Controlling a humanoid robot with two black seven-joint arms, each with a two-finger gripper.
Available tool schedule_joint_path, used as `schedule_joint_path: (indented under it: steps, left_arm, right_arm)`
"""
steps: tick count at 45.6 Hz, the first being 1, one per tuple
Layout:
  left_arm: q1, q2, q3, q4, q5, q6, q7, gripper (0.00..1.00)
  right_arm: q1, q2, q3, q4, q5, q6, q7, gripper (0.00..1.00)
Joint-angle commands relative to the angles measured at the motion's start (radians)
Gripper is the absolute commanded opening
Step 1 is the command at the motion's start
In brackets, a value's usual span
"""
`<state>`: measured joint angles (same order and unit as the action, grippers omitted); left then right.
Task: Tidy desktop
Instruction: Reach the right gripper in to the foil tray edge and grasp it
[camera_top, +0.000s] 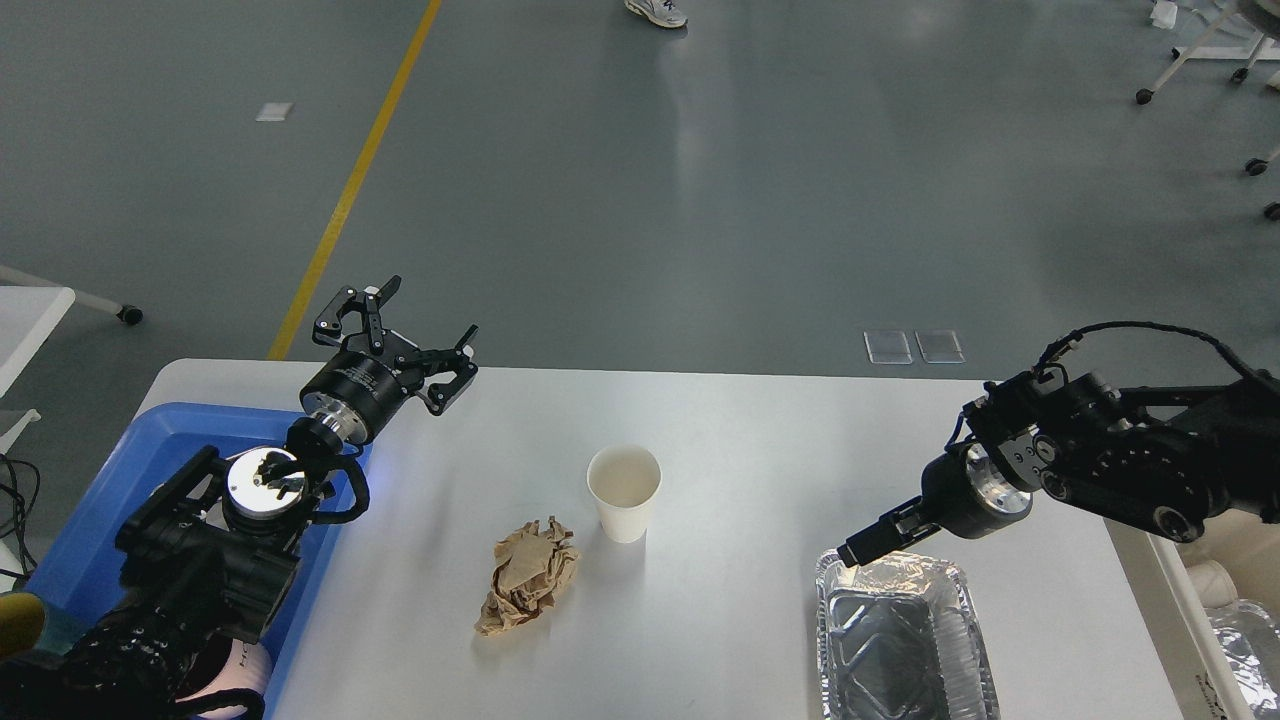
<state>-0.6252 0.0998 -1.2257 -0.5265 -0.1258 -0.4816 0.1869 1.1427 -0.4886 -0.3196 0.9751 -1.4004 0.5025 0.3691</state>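
Desktop (760, 440) fills lower frame, holding crumpled brown paper (528, 588) at 6 o'clock, paper cup (624, 492) beside it, foil tray (900, 640) at 4 o'clock; left gripper (420, 335) spread, empty; right gripper (868, 545) together at the foil rim; judged step: reaching; next needs a firm rim pinch.

The desktop (760, 440) is white and matte, with a rounded far left corner, and stands on a grey floor (700, 180). A blue tray (110, 500) sits at the left edge, reaching up towards the far left corner. Near the middle stands an upright white paper cup (624, 492), open at the top. Just beside it, nearer the front edge and a little left, lies a crumpled brown paper (528, 588). A foil container (900, 640) rests at the front edge towards the right, well apart from the cup.
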Motion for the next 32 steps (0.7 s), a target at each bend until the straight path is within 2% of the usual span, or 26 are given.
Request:
schedule_joint_path:
  steps: [1, 32]
  left_arm:
    - [0.009, 0.003, 0.000, -0.001, 0.000, 0.000, -0.001, 0.99]
    - [0.016, 0.005, -0.003, 0.000, 0.000, 0.005, -0.003, 0.99]
  right_arm:
    - [-0.018, 0.013, -0.001, -0.016, -0.002, -0.016, 0.001, 1.00]
    - [-0.093, 0.036, -0.013, -0.099, 0.000, -0.113, 0.001, 1.00]
